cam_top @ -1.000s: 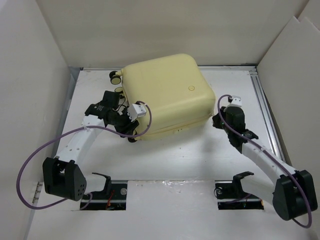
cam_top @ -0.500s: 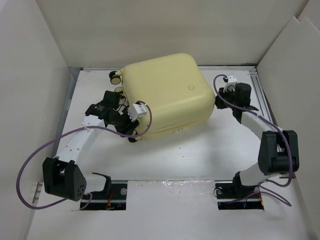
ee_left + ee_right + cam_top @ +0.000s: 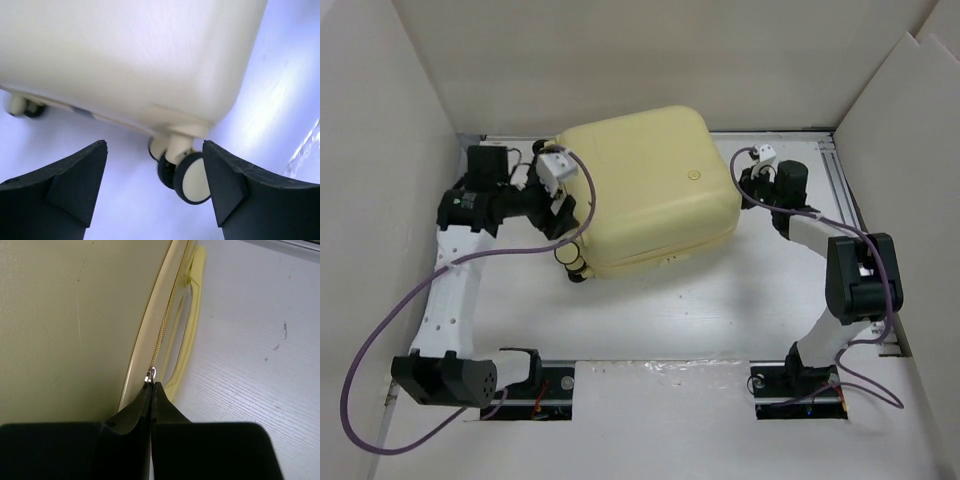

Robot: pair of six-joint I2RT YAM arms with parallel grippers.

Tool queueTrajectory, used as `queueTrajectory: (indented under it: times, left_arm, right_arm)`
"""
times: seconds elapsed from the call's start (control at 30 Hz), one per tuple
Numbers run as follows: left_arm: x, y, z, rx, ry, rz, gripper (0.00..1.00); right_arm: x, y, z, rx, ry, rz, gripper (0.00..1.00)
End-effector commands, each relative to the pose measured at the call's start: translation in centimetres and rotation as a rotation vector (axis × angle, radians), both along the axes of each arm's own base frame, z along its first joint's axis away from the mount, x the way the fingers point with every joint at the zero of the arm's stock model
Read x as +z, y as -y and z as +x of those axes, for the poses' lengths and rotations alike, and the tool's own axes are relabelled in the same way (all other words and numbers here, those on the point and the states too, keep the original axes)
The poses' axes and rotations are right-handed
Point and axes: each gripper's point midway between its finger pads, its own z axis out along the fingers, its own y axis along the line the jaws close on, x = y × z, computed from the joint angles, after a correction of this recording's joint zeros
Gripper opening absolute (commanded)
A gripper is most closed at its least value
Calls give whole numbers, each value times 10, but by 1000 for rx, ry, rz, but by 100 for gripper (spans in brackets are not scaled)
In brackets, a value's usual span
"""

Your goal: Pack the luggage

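Note:
The luggage (image 3: 645, 185) is a pale-yellow hard-shell suitcase lying closed on the white table. My left gripper (image 3: 562, 220) is at its left side and open. In the left wrist view the shell (image 3: 130, 55) fills the top, and a black-and-cream wheel (image 3: 192, 177) hangs between the spread fingers of the left gripper (image 3: 155, 185), close to the right finger (image 3: 235, 190). My right gripper (image 3: 745, 185) is at the luggage's right side. In the right wrist view the right gripper (image 3: 151, 385) is shut, pinching the metal zipper pull (image 3: 151, 374) on the gold zipper (image 3: 170, 315) beside the yellow handle (image 3: 191, 320).
White walls (image 3: 380, 150) close in the table on the left, back and right. A metal rail (image 3: 848, 210) runs along the right edge. A second wheel (image 3: 20, 105) shows far left under the shell; front wheels (image 3: 570, 265) poke out by the left arm.
My left arm swung from the luggage's front-left corner back to its left side and its jaws opened wider. The right arm moved back along the right side. The luggage shifted slightly left.

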Motion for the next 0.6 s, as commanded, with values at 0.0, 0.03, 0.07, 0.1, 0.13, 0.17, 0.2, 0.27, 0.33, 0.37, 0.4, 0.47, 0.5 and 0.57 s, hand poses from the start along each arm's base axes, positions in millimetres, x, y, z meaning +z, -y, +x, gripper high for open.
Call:
queueTrajectory:
  times: [0.0, 0.03, 0.07, 0.1, 0.13, 0.17, 0.2, 0.27, 0.33, 0.37, 0.4, 0.47, 0.5, 0.57]
  left_arm:
    - [90, 25, -17, -106, 116, -254, 75]
    - [91, 24, -14, -78, 107, -260, 75]
    - [96, 18, 4, -8, 148, -252, 75]
    - [89, 11, 15, 133, 84, -278, 72]
    - [62, -1, 28, 234, 38, -237, 59]
    - [49, -30, 51, 412, 84, -143, 51]
    - [29, -52, 63, 525, 53, -102, 43]
    - [-5, -79, 70, 653, -5, -52, 30]
    - [-23, -93, 82, 707, -34, -51, 30]
    - [-28, -93, 84, 708, -49, -46, 30]
    - [-23, -96, 90, 717, -32, -51, 37]
    - [-7, -93, 98, 698, 4, -78, 44]
    - [-1, -90, 100, 669, 33, -64, 49]
    - [23, -79, 108, 635, 119, -37, 60]
  right_arm:
    - [23, -54, -26, 147, 95, 126, 0]
    - [19, -54, -29, 142, 86, 140, 0]
    - [20, -56, -33, 131, 93, 148, 0]
    - [14, -60, -41, 130, 84, 158, 0]
    - [20, -63, -46, 125, 89, 178, 0]
    - [22, -63, -48, 102, 93, 186, 0]
    - [23, -71, -56, 112, 93, 196, 0]
    - [31, -81, -76, 113, 97, 221, 0]
    - [24, -102, -105, 131, 79, 221, 0]
    - [42, -111, -121, 143, 110, 248, 0]
    - [44, -116, -131, 123, 125, 245, 0]
    - [36, -152, -182, 219, 80, 236, 0]
    - [34, -162, -198, 250, 69, 229, 0]
    - [26, -175, -232, 265, 25, 229, 0]
